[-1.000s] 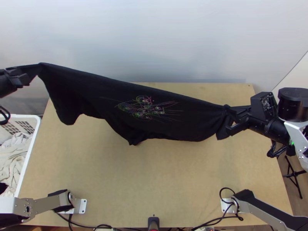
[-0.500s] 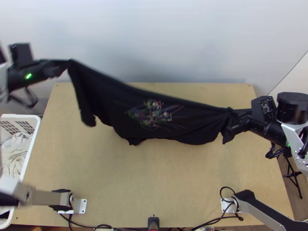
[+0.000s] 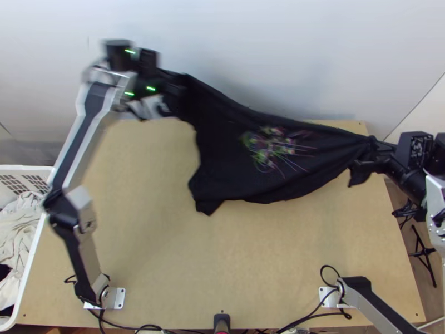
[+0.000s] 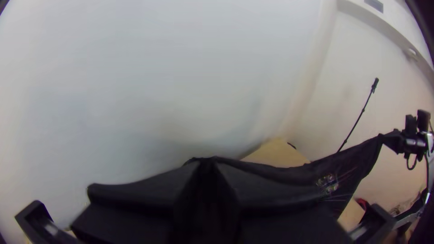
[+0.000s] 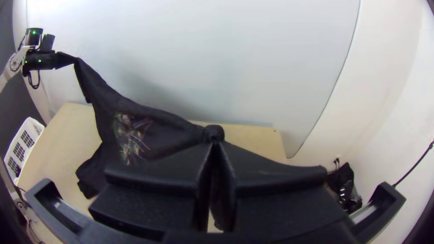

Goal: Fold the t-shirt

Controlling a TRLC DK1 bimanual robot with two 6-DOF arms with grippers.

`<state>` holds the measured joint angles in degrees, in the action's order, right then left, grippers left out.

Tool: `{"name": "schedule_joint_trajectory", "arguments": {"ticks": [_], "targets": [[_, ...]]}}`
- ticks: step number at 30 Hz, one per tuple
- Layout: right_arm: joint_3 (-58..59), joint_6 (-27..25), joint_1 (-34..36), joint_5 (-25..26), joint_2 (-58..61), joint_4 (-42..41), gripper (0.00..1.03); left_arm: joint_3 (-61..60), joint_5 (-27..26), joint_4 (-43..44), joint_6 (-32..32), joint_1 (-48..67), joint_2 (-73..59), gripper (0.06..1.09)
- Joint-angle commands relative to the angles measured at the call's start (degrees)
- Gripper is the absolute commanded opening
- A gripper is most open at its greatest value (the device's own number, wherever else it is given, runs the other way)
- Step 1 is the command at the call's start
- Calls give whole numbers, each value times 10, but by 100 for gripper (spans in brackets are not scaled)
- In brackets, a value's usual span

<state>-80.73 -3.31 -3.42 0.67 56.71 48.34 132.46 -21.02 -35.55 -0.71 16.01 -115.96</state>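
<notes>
Blur softens your black, flat-fingered left gripper (image 3: 181,92); the pinched cloth hides inside it and your matching right gripper (image 3: 375,153), both clamped on the black printed t-shirt (image 3: 228,172), strung above the light wooden table (image 3: 150,239). Your left has swept inward, your right slightly outward.

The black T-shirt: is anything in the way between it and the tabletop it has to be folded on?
Nothing visible. The T-shirt hangs between the left gripper and right gripper, over the table. The white basket is off to the left side. The tabletop behind the cloth is hidden.
</notes>
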Motion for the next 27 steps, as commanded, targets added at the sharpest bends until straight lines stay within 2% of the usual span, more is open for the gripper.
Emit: {"name": "schedule_joint_trajectory", "arguments": {"ticks": [1,5,9,11,13,16,20,27], "targets": [[79,-18,32,10,-34,-31,3,6,78,58,19,68,-102,104],[109,-24,31,10,-38,-36,3,-26,112,37,14,46,-95,105],[112,-25,31,10,-38,-40,3,-128,101,-7,21,34,15,105],[117,-26,31,10,-39,-40,3,-193,57,-38,41,30,71,104],[122,-25,30,9,-39,-40,3,-243,6,-109,62,28,108,104],[122,-22,25,9,-39,-40,3,-334,-17,-216,121,49,151,104],[121,-12,23,9,-38,-40,3,-470,-19,-236,148,77,188,104],[120,-4,18,9,-32,-40,3,-550,-65,-242,123,90,182,104]]}}
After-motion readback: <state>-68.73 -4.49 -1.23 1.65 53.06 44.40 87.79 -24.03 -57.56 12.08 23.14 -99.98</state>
